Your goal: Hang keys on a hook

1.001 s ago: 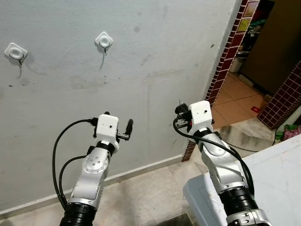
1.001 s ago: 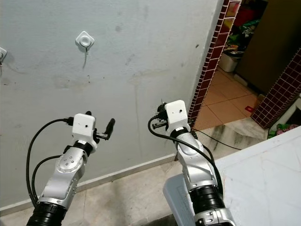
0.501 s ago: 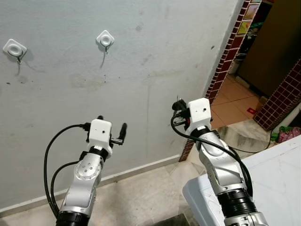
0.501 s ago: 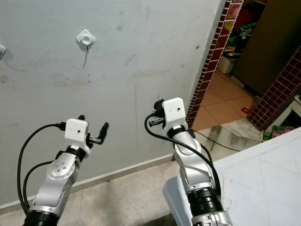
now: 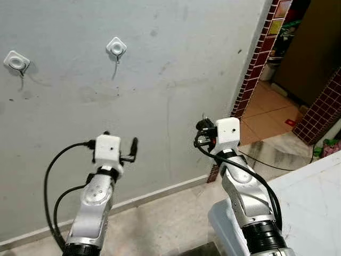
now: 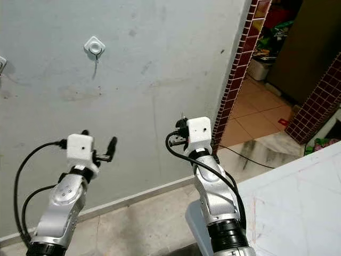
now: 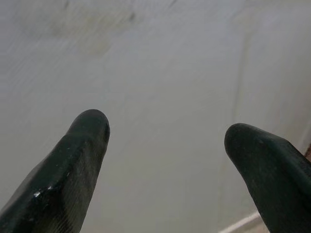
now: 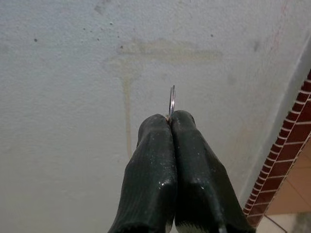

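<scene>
The right gripper [image 8: 170, 119] pinches a key ring [image 8: 172, 101] edge-on, presumably so it can slip over a wall hook [image 5: 116, 48] well above. The left gripper [image 7: 167, 141] hangs spread and empty.

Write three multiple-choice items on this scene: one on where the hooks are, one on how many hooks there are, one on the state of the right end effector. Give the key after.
1. Where are the hooks?
A. On the wall above the arms
B. On the floor
C. On the brick pillar

2. How many hooks are on the wall?
A. One
B. Two
C. Four

3. What state is the right end effector in?
A. Wide open
B. Shut on a key ring
C. Shut on a hook

Key: 1 A, both hooks sit high on the wall. 2 B, two white mounts show. 3 B, the right end effector pinches a thin key ring between closed fingers.
</scene>
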### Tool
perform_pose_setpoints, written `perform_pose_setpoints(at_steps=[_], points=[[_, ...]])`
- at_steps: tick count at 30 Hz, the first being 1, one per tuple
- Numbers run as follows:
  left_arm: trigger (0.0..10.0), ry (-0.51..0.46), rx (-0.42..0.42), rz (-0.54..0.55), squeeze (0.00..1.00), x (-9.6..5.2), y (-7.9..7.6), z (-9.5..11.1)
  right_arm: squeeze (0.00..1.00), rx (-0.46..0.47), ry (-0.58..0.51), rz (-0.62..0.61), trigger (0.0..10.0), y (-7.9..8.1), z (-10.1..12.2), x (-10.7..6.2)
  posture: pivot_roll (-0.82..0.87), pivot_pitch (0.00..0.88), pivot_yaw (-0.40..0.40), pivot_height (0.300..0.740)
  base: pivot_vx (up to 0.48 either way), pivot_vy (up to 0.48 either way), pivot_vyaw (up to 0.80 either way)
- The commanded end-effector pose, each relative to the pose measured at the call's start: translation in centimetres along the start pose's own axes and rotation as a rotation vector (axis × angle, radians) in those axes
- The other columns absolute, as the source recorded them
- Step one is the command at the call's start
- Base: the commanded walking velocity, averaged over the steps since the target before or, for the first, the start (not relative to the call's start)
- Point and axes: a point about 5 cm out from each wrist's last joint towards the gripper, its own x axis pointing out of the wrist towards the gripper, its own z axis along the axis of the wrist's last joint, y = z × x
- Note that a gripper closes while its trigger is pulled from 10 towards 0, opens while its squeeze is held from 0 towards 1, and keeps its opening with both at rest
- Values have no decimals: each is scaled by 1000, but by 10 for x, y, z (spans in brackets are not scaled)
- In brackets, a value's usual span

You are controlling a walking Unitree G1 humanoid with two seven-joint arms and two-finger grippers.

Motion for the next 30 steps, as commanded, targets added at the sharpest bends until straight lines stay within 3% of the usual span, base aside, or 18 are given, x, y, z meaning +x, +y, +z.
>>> perform_pose_setpoints(at_steps=[1,5,9,23,30], points=[[10000,1,41,-50,0,-2,-3,1,0,15,-18,-21,10000,-1,3,-1,76,0,48,740,0,0,0],[10000,-4,48,-67,0,-1,-2,4,0,18,-15,-28,10000,0,2,-2,75,0,52,740,0,0,0],[10000,-21,32,-13,0,4,3,9,0,13,-10,-21,10000,0,1,-3,76,0,38,740,0,0,0],[10000,-58,33,90,0,-1,8,12,0,-79,-53,70,10000,4,15,9,94,0,4,740,0,0,0],[10000,-62,31,92,0,0,9,13,0,-76,-56,90,10000,11,15,10,95,0,3,740,0,0,800]])
